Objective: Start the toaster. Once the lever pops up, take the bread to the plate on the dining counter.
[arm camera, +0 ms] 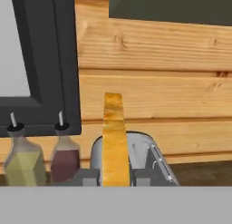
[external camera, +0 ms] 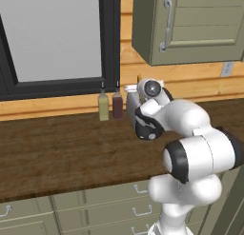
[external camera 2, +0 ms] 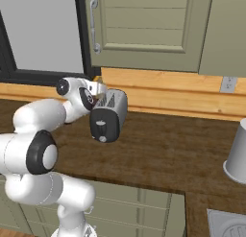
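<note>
the tan-yellow bread slice (arm camera: 113, 137) is clamped edge-on by the two-finger gripper (arm camera: 114, 177) above the silver-white toaster (external camera 2: 110, 116); it could be dropped if tilted.

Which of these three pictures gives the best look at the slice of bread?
The hand view: the bread stands upright and edge-on between the gripper's fingertips, above the toaster. In the right base view only a small bit peeks out behind the hand; in the left base view just a sliver.
</note>
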